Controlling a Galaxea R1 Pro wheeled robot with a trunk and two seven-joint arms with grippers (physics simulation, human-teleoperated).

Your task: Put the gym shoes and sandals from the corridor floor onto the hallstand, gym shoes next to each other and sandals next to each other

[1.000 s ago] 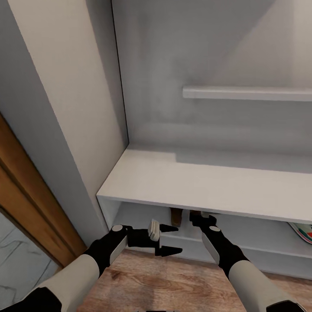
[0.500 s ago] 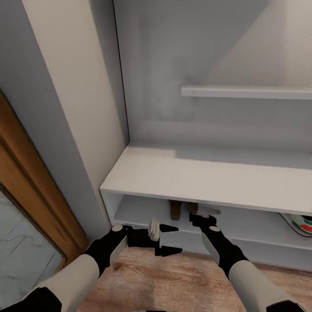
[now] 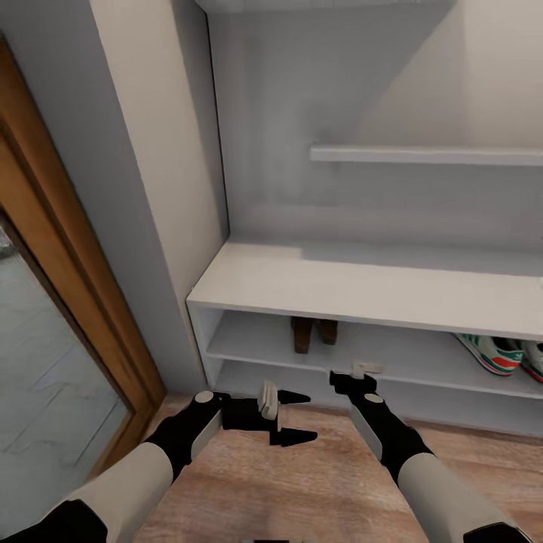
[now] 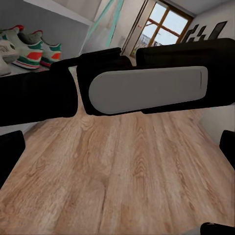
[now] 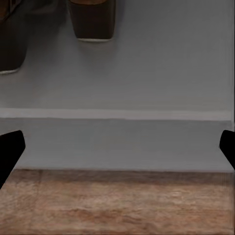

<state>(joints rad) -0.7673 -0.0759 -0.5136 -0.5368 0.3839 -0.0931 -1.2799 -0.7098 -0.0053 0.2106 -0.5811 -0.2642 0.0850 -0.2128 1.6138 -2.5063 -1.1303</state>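
Corridor floor (image 3: 302, 490) below my hallstand (image 3: 362, 290); sandals (image 3: 314, 332) and gym shoes (image 3: 501, 354) sit shelved; I see both jaws spread, empty.

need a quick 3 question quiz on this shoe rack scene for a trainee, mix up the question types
1. True or false: the two sandals stand side by side on a lower shelf of the hallstand.
2. Multiple choice: in the head view the gym shoes are A) on the corridor floor, B) on the same shelf as the sandals, toward its right end, C) on the upper shelf.
3. Fill in: the left tool and the right tool are both ____ and hold nothing.

Key: 1 true; 2 B; 3 open.
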